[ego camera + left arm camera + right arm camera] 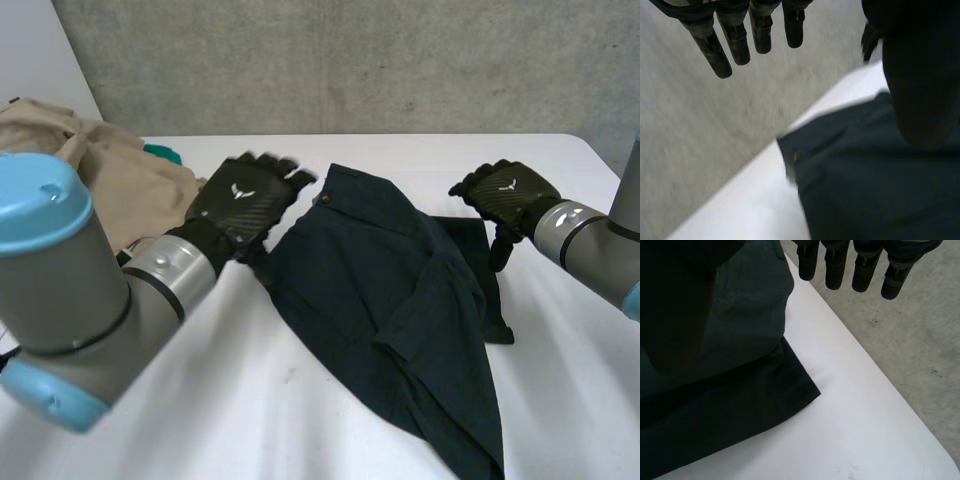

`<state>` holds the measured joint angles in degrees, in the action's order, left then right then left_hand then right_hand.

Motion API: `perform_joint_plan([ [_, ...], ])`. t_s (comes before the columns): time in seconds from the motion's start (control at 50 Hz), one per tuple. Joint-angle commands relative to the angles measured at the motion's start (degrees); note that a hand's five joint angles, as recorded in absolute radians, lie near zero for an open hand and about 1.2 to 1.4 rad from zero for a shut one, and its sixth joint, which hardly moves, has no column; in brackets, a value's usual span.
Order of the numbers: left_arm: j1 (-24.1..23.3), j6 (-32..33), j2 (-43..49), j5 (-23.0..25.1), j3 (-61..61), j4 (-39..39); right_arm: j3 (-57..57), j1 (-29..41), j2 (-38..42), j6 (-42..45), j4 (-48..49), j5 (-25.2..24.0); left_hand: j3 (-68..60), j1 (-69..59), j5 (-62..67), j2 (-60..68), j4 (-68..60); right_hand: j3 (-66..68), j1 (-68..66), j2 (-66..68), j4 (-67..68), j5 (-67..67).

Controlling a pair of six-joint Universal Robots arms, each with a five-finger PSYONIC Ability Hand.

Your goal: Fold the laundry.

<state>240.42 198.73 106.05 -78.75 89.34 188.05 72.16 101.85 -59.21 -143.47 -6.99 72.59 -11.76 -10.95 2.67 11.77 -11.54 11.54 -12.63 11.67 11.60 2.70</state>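
A dark navy garment (400, 290) lies folded lengthwise in the middle of the white table (200, 400), its buttoned waistband corner (325, 200) at the far end. My left hand (245, 200) hovers just off that corner, beside the garment's left edge. In the left wrist view its fingers (735, 35) are straight and hold nothing, with the garment (875, 190) below the palm. My right hand (510, 195) hangs over the garment's far right edge. Its fingers (860, 267) are straight and empty, above the garment (750, 315) and its lower layer's corner (805, 387).
A pile of beige cloth (100, 160) with something teal (160, 152) behind it lies at the table's back left. The table's rounded right edge (920, 435) drops to a grey concrete floor (910, 340). A concrete wall stands behind the table.
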Motion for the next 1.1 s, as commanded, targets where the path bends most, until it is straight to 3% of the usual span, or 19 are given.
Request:
perform_joint_plan([
  [0.02,6.0,1.7,7.3,4.0,-1.9,-2.2,0.1,0.1,0.8,0.6,0.0,0.2,1.8,1.0,-2.7,-1.8,1.5,-1.5,2.6,-1.7,-1.6,-2.7],
  [0.16,5.5,2.3,10.7,3.7,-3.6,0.2,0.1,0.3,1.0,0.5,0.2,0.3,1.8,1.0,-2.7,-1.8,1.5,-1.5,2.6,-1.7,-1.6,-2.7],
  [0.28,6.2,5.8,15.6,4.7,-7.2,0.6,0.4,0.3,1.1,0.6,0.2,0.3,-6.7,-7.5,5.8,6.7,-6.9,-1.5,2.6,-1.7,-1.6,-2.7],
  [0.54,6.6,10.9,25.1,11.3,-14.9,-1.7,1.0,0.3,2.4,1.3,0.6,0.4,-16.3,-17.1,15.4,16.3,-16.5,-1.5,2.6,-1.7,-1.6,-2.7],
  [0.72,5.6,13.3,29.7,10.8,-18.8,-1.5,1.1,0.2,2.8,1.8,0.7,0.4,-19.1,-19.9,18.2,19.1,-19.4,-1.5,2.6,-1.7,-1.6,-2.7],
  [0.82,4.9,14.4,32.5,9.7,-22.0,-1.5,1.1,0.3,3.1,2.3,0.9,0.5,-35.2,-36.0,34.3,35.2,-35.5,-1.5,2.6,-1.7,-1.6,-2.7],
  [0.84,4.7,14.5,33.2,9.0,-23.1,-1.2,1.1,0.2,3.2,2.5,0.9,0.5,-53.8,-54.6,52.9,53.8,-54.0,-1.5,2.6,-1.7,-1.6,-2.7],
  [0.88,4.5,14.4,34.0,7.7,-24.5,-0.6,1.1,0.2,3.3,2.6,0.9,0.5,-66.4,-67.2,65.4,66.3,-66.6,-1.5,2.6,-1.7,-1.6,-2.7],
  [1.0,4.4,15.2,36.6,-0.7,-29.9,3.2,0.8,-0.4,3.2,2.8,1.0,0.5,-68.2,-69.0,67.3,68.2,-68.5,-1.5,2.6,-1.7,-1.6,-2.7],
  [1.1,5.4,14.8,32.6,-5.2,-35.4,7.8,0.4,-1.0,2.8,2.8,1.0,0.5,-68.2,-69.0,67.3,68.2,-68.5,-1.5,2.6,-1.7,-1.6,-2.7],
])
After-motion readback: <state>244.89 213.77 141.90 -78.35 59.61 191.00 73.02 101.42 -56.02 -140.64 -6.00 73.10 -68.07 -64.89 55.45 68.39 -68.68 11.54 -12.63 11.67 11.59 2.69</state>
